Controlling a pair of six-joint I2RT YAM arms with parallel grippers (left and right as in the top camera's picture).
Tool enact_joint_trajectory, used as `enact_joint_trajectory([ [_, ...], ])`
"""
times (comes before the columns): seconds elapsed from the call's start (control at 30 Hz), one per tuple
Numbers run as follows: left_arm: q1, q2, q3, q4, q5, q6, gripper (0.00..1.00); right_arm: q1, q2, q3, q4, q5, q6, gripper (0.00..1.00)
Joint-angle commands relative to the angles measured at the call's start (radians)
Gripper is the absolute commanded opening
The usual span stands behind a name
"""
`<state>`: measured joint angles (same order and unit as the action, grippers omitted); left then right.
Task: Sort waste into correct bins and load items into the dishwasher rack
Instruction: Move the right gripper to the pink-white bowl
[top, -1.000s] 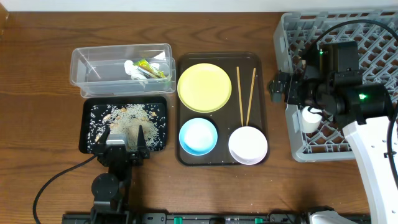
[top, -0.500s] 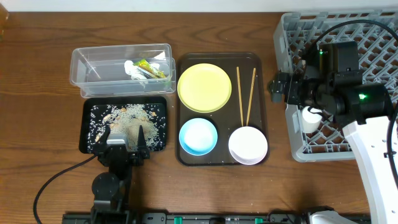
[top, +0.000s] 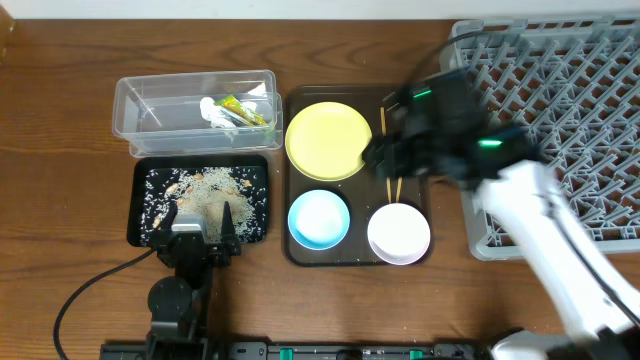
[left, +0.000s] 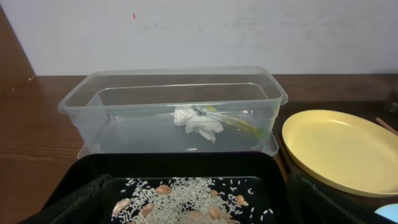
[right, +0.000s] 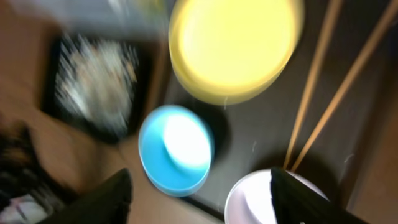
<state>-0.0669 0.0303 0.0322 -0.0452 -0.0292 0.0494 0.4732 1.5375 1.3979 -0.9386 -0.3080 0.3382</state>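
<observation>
We find the clear tub (top: 125, 105) toward the far-left corner of the tabletop, holding the green-yellow wrapper (top: 247, 110) and the white paper scrap (top: 214, 113) against its right end. Just in front of it, toward the near edge, the black tray (top: 135, 205) carries the rice-like crumbs (top: 205, 185), spread over its floor. At mid-tabletop the brown serving tray (top: 358, 195) holds the yellow plate (top: 329, 140), the blue bowl (top: 319, 219), the white bowl (top: 399, 233) and the two chopsticks (right: 315, 81). The grey rack (top: 580, 90) fills the far-right corner and is cut off by the picture's edge.

From overhead the right arm (top: 540, 225) is blurred and covers most of the chopsticks and part of the rack's near-left side. The right wrist view is blurred too.

The right end effector (right: 200, 180) hangs over the serving tray with its fingers spread wide and nothing between them. The left end effector (top: 200, 228) sits at the near edge of the black tray, fingers apart, gripping nothing.
</observation>
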Motion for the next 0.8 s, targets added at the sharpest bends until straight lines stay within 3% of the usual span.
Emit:
enact_joint_trajectory([
  [0.0, 0.006, 0.001, -0.028, -0.024, -0.005, -0.005, 0.90, 0.116, 0.082, -0.001, -0.051, 0.188, 0.064, 0.64],
  [0.23, 0.006, 0.001, -0.028, -0.024, -0.005, -0.005, 0.89, 0.123, 0.134, -0.001, -0.143, 0.301, 0.121, 0.60],
  [0.4, 0.006, 0.001, -0.028, -0.024, -0.005, -0.005, 0.89, 0.083, 0.132, -0.029, -0.222, 0.320, 0.046, 0.57],
  [0.57, 0.006, 0.001, -0.028, -0.024, -0.005, -0.005, 0.89, 0.072, 0.133, -0.143, -0.197, 0.447, 0.058, 0.52],
  [0.67, 0.006, 0.001, -0.028, -0.024, -0.005, -0.005, 0.89, 0.046, 0.133, -0.212, -0.151, 0.425, 0.056, 0.49],
  [0.77, 0.006, 0.001, -0.028, -0.024, -0.005, -0.005, 0.89, 0.006, 0.133, -0.260, -0.099, 0.330, -0.037, 0.50],
])
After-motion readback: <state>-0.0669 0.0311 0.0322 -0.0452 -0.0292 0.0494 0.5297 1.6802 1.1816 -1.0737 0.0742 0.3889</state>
